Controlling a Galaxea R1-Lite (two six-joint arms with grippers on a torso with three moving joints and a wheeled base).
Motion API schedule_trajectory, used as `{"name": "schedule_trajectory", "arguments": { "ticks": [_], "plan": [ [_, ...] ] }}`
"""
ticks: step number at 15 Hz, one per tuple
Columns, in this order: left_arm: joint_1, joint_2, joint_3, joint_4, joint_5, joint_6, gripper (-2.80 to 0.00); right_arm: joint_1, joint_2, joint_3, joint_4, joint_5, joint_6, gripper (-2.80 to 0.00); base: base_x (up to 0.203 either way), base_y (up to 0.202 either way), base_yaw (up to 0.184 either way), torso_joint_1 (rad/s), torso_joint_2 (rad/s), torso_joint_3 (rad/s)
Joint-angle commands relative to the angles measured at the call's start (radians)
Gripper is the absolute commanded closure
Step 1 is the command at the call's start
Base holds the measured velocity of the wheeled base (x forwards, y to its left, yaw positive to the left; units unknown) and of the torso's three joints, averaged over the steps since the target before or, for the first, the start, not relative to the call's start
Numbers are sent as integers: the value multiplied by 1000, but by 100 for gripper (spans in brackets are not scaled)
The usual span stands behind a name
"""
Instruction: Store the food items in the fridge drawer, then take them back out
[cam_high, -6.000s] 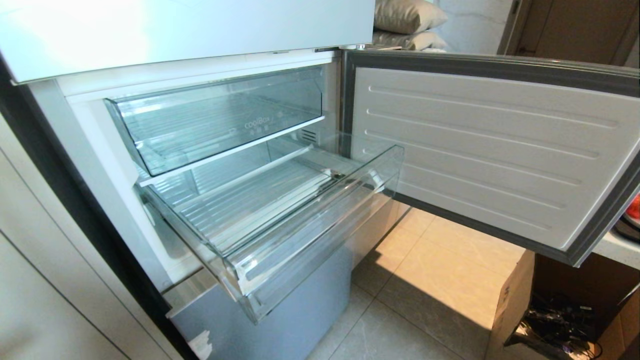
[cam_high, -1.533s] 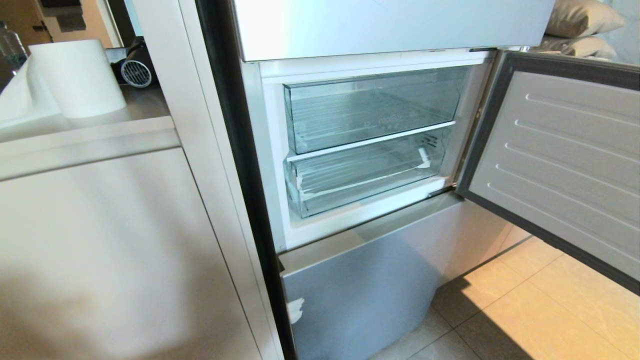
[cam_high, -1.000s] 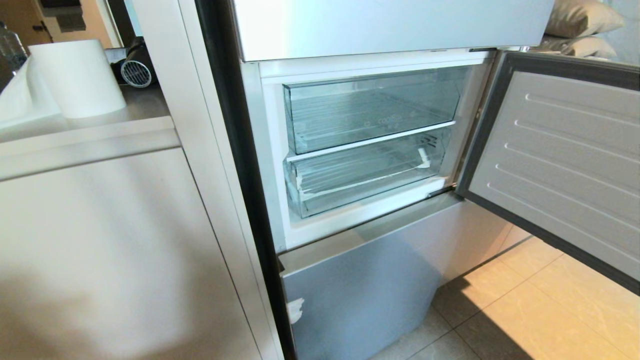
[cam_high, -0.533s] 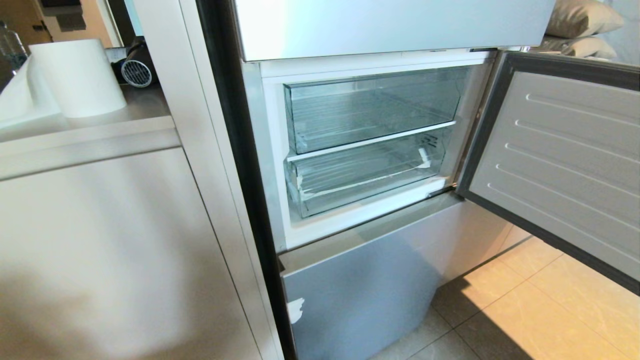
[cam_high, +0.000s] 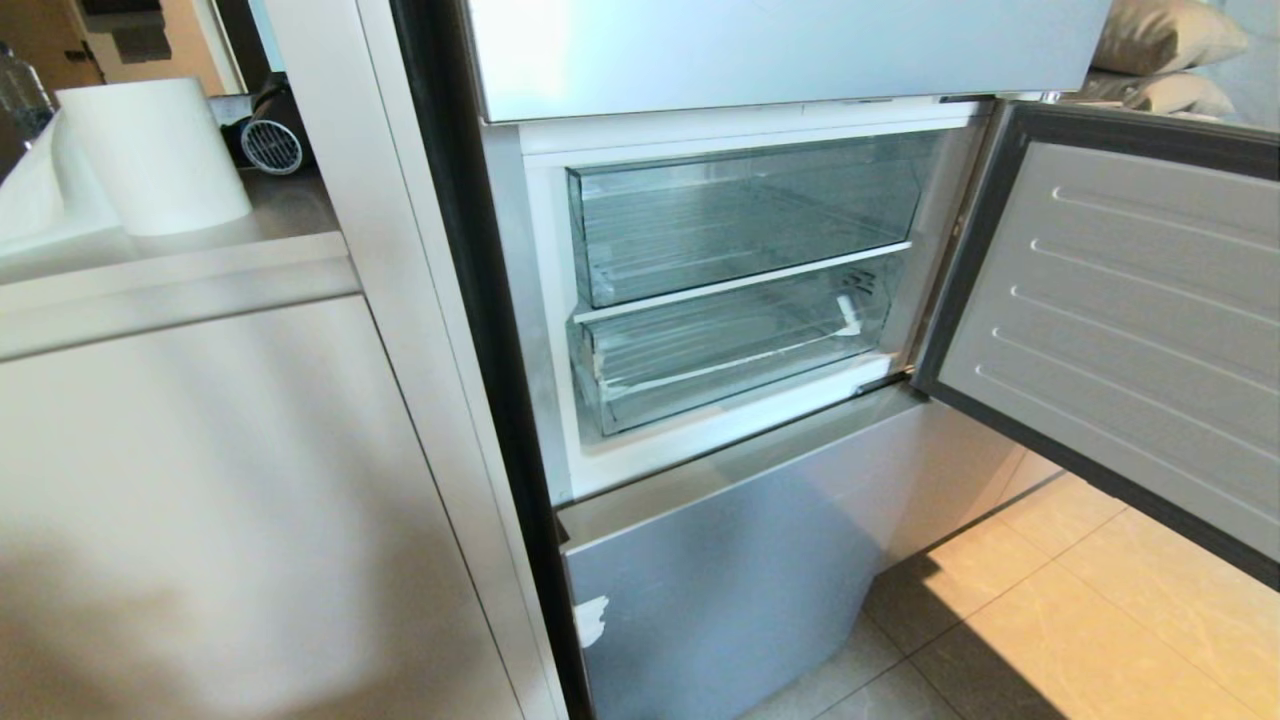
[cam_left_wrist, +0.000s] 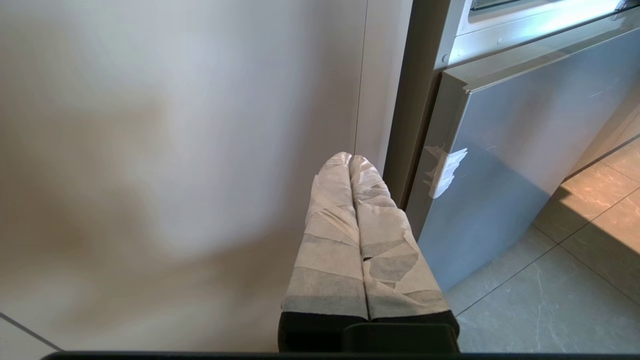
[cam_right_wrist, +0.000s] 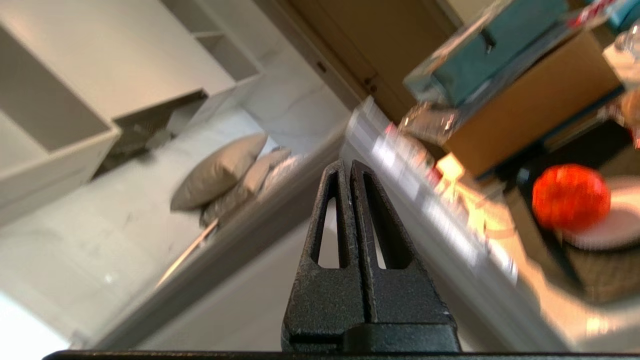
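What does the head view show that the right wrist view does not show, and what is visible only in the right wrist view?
Only the head view shows the fridge drawer pushed in under the upper clear bin, the open fridge door, and a white roll on the counter.

Only the right wrist view shows the right gripper, shut and empty, a red-orange tomato-like piece on a plate, and a cardboard box.

Both show the beige pillows.

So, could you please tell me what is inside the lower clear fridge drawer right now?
The fridge drawer sits pushed in, and through its clear front only ribbed plastic and whitish tape show. No food is visible inside, though reflections blur its back corners.
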Motion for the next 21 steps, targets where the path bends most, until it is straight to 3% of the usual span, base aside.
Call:
{"name": "schedule_trajectory", "arguments": {
  "ticks": [1, 3, 8, 10, 12, 16, 18, 21],
  "plan": [
    [0, 1, 0, 0, 0, 0, 0, -21, 289, -93, -97, 11, 21, 0, 0, 0, 0, 0, 0, 0],
    [0, 1, 0, 0, 0, 0, 0, -22, 395, -190, -138, 18, 35, 0, 0, 0, 0, 0, 0, 0],
    [0, 1, 0, 0, 0, 0, 0, -22, 530, -273, -140, 36, 46, 0, 0, 0, 0, 0, 0, 0],
    [0, 1, 0, 0, 0, 0, 0, -22, 579, -297, -108, 134, 63, 0, 0, 0, 0, 0, 0, 0],
    [0, 1, 0, 0, 1, 0, 0, -22, 616, -347, -40, 250, 130, 0, 0, 0, 0, 0, 0, 0],
    [0, 1, 0, 0, 0, 0, 0, -19, 741, -537, 84, 479, 241, 0, 0, 0, 0, 0, 0, 0],
    [0, 1, 0, 0, 0, 0, 0, -17, 781, -611, 97, 613, 345, 0, 0, 0, 0, 0, 0, 0],
    [0, 1, 0, 0, 0, 0, 0, 23, 809, -645, 100, 679, 388, 0, 0, 0, 0, 0, 0, 0]
  ]
}}
